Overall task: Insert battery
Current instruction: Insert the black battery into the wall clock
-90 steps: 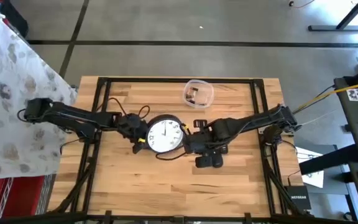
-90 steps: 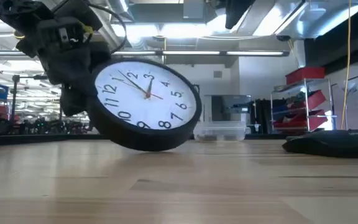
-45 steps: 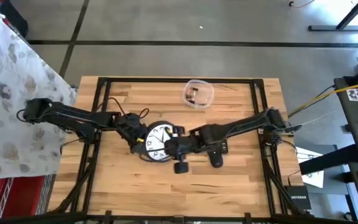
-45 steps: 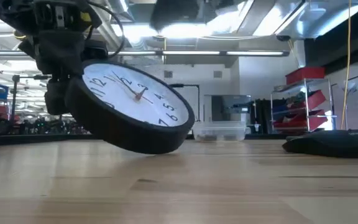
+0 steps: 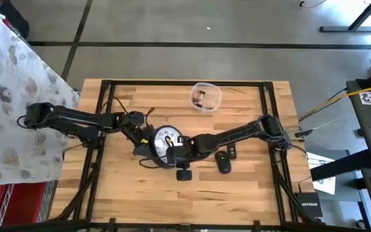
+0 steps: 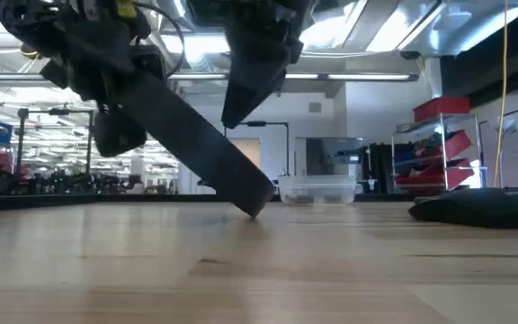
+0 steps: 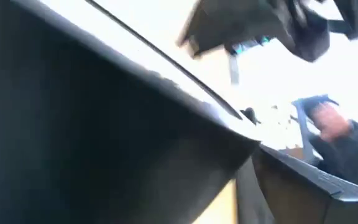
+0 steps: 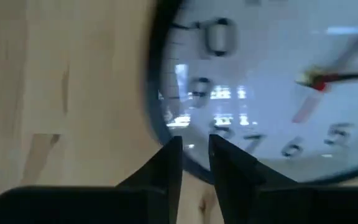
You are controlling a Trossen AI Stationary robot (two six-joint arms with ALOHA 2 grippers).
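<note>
Two pincers at one clock, mid-worktop.

Item 1: left pincer (image 5: 145, 141). Clenched on the clock (image 5: 163, 143) at its rim on the left arm's side; the low view shows the clock hanging from this grip, tilted steeply, its lower edge touching or just above the worktop (image 5: 250, 193). The left wrist view is filled by a dark surface, taken to be the clock body close against the camera.

Item 2: right pincer (image 8: 194, 163). Fingers (image 8: 169, 165) nearly together with only a narrow gap, nothing held between them; tips at the clock's rim beside the dial's lower numerals. In the high view this pincer (image 5: 174, 153) overlaps the clock's near edge.

Item 3: clock. Round, black rim, white dial, centre of worktop between the two arms. Dial faces up and toward the right arm; the back, where a battery bay would be, is turned away and not visible.

Item 4: clear container (image 5: 205, 96) at the far edge, small dark items inside, possibly batteries; well apart from both pincers. The right arm appears nearer to it.

Item 5: dark flat object (image 5: 223, 162) on the worktop, near the right arm.

Judgement: the coming move turns on getting the clock's back uppermost.
</note>
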